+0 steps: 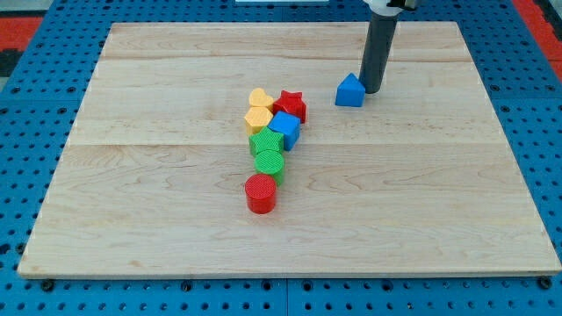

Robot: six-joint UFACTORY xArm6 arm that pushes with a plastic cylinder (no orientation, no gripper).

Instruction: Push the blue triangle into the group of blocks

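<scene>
Camera view shows me the wooden counter (132,219) with a cluster near its centre: red cylinder (261,193) at 6 o'clock, green cylinder (269,163) and green star (264,143) above it, two yellow blocks (259,109) at 11 o'clock, then blue cube (284,128) and red star (291,105). Well apart at 2 o'clock sits the blue triangle (349,90), my tip (371,91) touching its 3 o'clock side. This rod carries no jaws.
</scene>
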